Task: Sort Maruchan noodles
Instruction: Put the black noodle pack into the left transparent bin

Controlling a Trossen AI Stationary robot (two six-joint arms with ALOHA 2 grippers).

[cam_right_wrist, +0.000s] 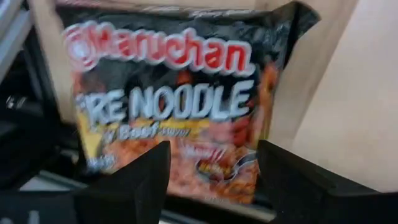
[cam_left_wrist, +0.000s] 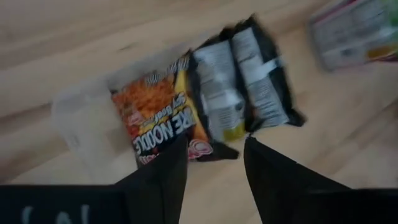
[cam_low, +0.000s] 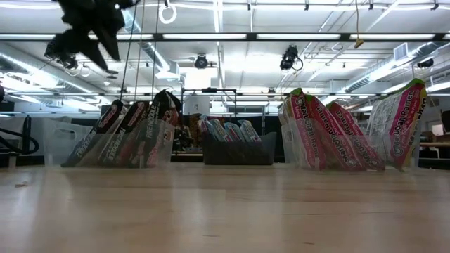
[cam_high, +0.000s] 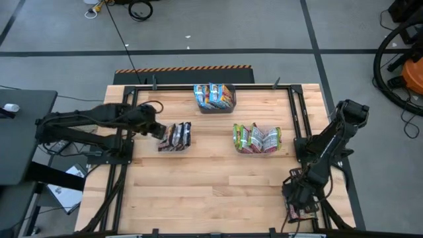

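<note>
Sorting is almost finished, as I judge it from how the packets lie. In the high view three containers stand on the table [cam_high: 218, 192]: a clear tub [cam_high: 174, 137] left of the centre with the black-label packets [cam_high: 177, 135], a dark grey bin [cam_high: 214, 98] at the upper middle with the blue-label packets [cam_high: 215, 94], and a second clear tub [cam_high: 257, 140] right of the centre with the green-label packets [cam_high: 258, 137]. The bare wood close around them shows no loose packet.

The left gripper [cam_high: 158, 130] is at the left edge of the first tub. In its wrist view the fingers [cam_left_wrist: 165, 180] stand spread with nothing between them, just above the black packets, so I judge that it is at the placing step there.

The right gripper [cam_high: 299, 198] is low at the lower right corner of the table, well apart from all the tubs. Its wrist view shows one more black Fire Noodle packet [cam_right_wrist: 180, 106] just in front of the spread fingers [cam_right_wrist: 134, 183]; they do not pinch it. This packet seems to lie on the board, near the frame.

The next move probably calls for the right gripper to close on this last packet and carry it across to the left tub. The left arm should clear away first, so the two arms do not meet over the tub.
</note>
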